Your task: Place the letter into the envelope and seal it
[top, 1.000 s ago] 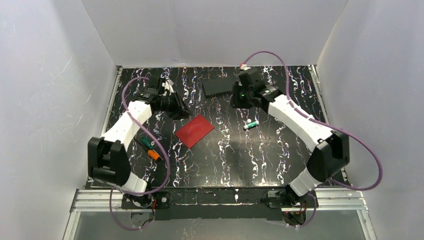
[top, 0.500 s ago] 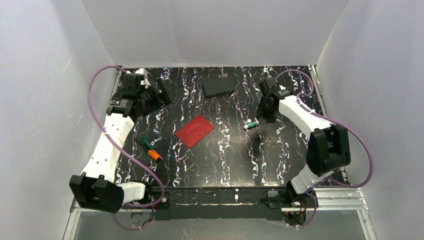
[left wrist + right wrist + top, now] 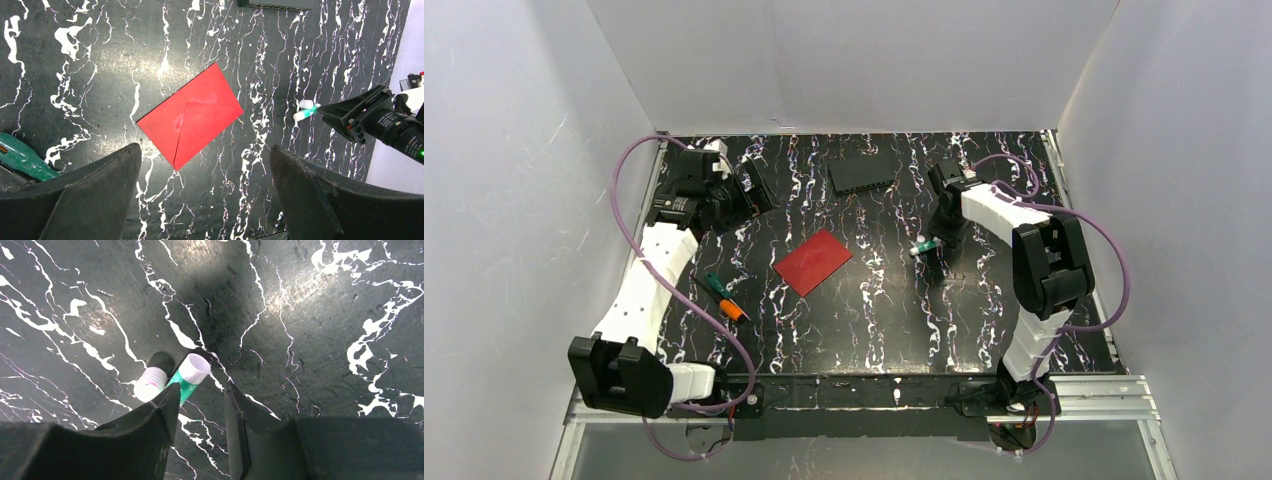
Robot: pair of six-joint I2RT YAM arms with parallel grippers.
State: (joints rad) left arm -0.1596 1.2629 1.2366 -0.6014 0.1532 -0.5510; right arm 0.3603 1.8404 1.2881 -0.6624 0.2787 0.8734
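Envelope [image 3: 813,261], dark red, flap folded down, lies flat mid-table, long axis diagonal, between the arms; no letter is visible; left gripper [image 3: 754,192] hangs wide open at far left; right gripper [image 3: 201,387], narrowly parted and empty, noses a green glue stick [image 3: 187,375].

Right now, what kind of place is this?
Probably a robot lab test booth: a left arm and right arm bolted at the table edge, plain white walls boxing it in, and a red envelope laid out.
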